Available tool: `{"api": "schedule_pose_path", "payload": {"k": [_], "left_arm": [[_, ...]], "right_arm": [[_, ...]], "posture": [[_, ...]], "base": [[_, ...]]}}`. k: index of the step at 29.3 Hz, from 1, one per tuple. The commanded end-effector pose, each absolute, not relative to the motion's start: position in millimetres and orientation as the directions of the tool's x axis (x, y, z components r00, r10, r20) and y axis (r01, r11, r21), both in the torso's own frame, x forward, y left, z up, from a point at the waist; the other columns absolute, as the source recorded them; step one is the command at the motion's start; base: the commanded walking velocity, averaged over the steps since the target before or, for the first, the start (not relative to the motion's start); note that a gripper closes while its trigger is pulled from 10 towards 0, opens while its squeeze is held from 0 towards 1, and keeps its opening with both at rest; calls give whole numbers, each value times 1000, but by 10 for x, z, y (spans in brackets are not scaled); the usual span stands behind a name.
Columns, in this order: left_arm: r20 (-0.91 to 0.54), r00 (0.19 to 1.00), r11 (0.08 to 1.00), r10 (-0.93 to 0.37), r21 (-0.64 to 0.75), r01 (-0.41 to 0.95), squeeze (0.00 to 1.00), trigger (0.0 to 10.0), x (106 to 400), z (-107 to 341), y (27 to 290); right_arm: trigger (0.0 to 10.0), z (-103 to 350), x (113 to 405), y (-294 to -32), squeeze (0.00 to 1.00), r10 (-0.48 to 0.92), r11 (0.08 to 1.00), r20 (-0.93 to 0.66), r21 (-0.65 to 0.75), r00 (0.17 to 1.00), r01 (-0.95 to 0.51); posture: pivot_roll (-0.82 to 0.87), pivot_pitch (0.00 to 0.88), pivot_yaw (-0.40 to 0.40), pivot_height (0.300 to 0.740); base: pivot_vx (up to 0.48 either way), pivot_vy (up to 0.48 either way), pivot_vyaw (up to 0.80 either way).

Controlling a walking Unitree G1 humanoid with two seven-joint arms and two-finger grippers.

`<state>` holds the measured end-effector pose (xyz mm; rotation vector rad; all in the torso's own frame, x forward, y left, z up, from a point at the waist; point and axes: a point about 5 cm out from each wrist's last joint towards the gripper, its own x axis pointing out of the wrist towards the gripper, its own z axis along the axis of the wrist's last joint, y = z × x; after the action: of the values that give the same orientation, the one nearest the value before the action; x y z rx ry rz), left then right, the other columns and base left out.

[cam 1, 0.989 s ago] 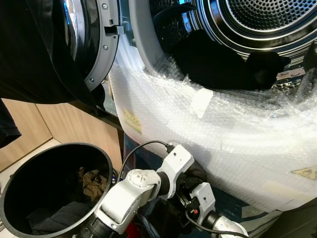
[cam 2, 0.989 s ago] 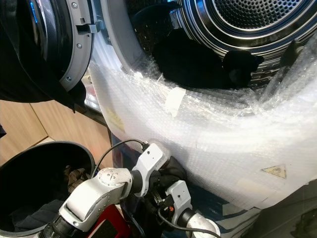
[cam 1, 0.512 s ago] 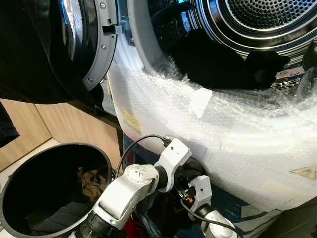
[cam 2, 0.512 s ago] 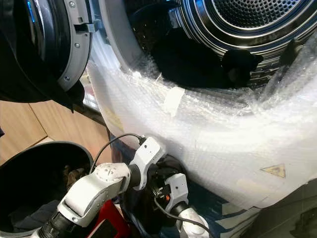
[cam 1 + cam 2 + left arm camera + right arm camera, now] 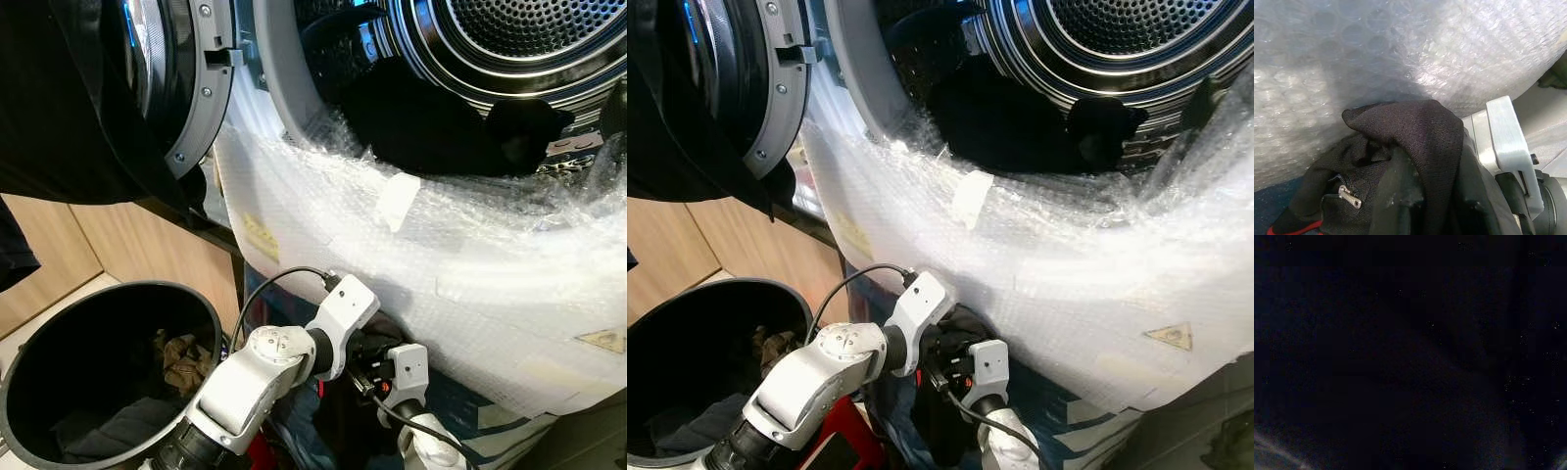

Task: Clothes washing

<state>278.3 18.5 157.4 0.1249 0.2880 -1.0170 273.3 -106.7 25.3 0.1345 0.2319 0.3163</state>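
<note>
while the right gripper's finger state cannot be told, black garment [image 5: 1415, 147] presses the bubble wrap [image 5: 470, 264] beside the bin [image 5: 29, 362].

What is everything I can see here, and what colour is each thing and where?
Washer: one, grey rim and steel drum, top right, open.
Door: one, grey, swung open at top left.
Bubble wrap: clear white sheet over the washer's front.
Dark clothes: black heap inside the drum.
Bin: one, black, round, lower left, with brown and dark clothes inside.
Black garment: one, with a zip, draped over the left gripper's fingers.
Left arm: silver, bottom centre.
Right arm: silver, beside it.
</note>
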Motion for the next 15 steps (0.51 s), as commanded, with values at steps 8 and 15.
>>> {"api": "schedule_pose_path", "payload": {"k": [8,15], "left_arm": [[-271,396,430,-877,-80,899,0,0,2626,1584,87],[-277,408,443,-870,-77,893,0,0,2635,1570,132]], "right_arm": [[0,336,2847,-1308,0,191,973,-177,163,966,-162],[0,347,2836,-1298,0,203,971,-164,164,965,-177]], "posture": [[96,48,-37,740],[93,47,-36,740]], "base": [[0,0,0],[0,0,0]]}}
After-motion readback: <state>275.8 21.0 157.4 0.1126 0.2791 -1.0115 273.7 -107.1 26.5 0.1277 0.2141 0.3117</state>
